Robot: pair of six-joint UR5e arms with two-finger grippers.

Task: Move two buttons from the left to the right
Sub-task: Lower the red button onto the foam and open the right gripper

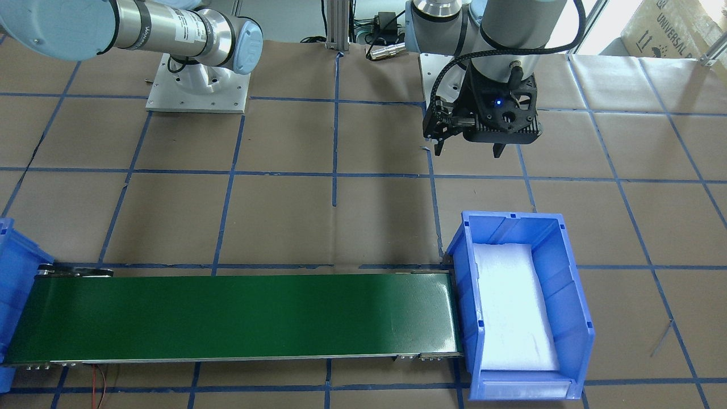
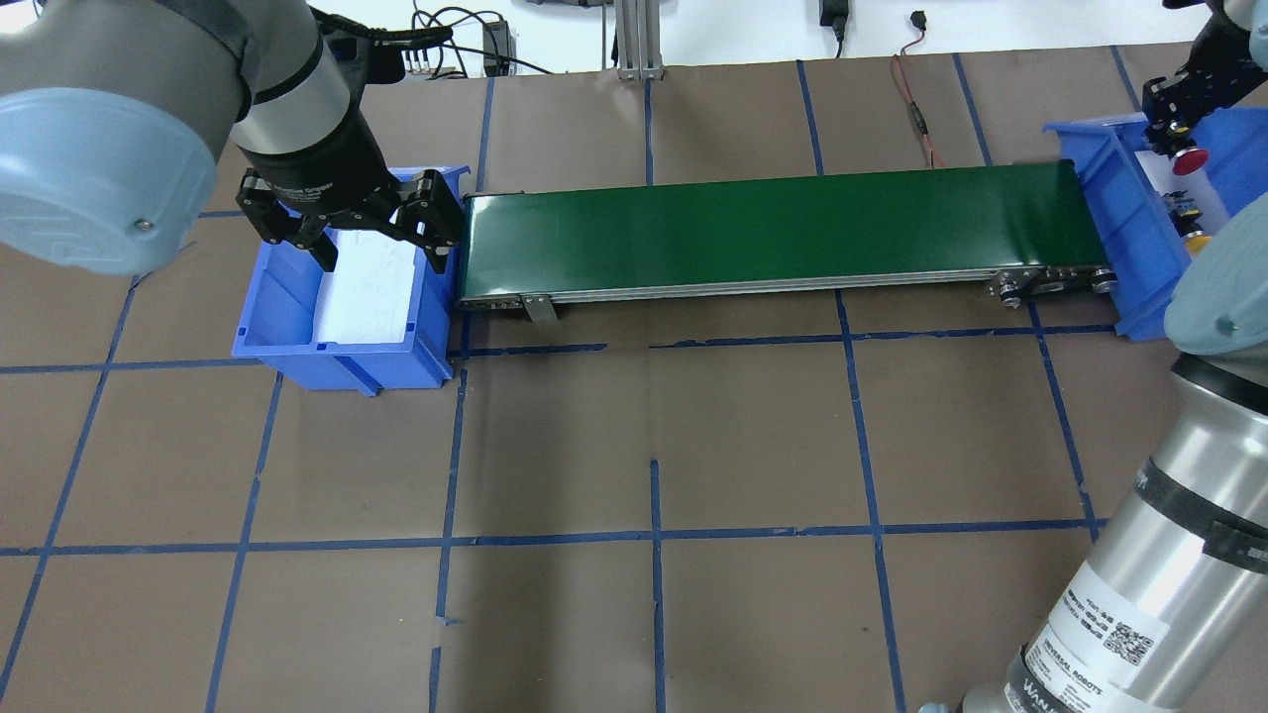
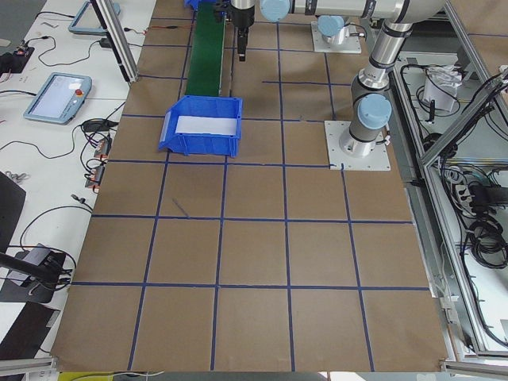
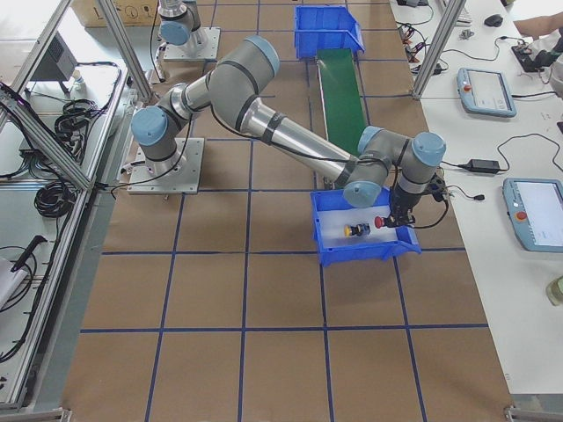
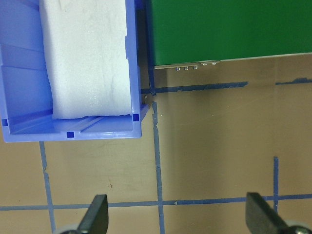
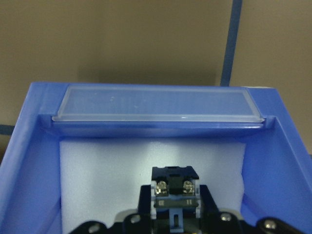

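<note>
Overhead exterior view: the right pincer [image 2: 1181,147] is clamping the red button [image 2: 1197,159] over the right blue bin [image 2: 1129,228] at two o'clock in the frame, at one end of the green conveyor belt [image 2: 773,228]. Seen from the right wrist, the pincer's fingers are squeezing the button's black switch body from both sides above the white foam pad [image 6: 97,175] lining that bin. Whether the button is touching the foam cannot be told. In the exterior right view, the yellow button [image 4: 356,230] is lying on the foam, just beside the held one at its nine o'clock. At ten o'clock in the overhead frame, the left pincer [image 2: 384,259] is hanging with its fingers spread wide, gripping nothing, above the bare worktop beside the left blue bin [image 2: 277,337]. Both bins and the belt are sitting on the brown, blue-taped worktop [image 2: 644,426].
</note>
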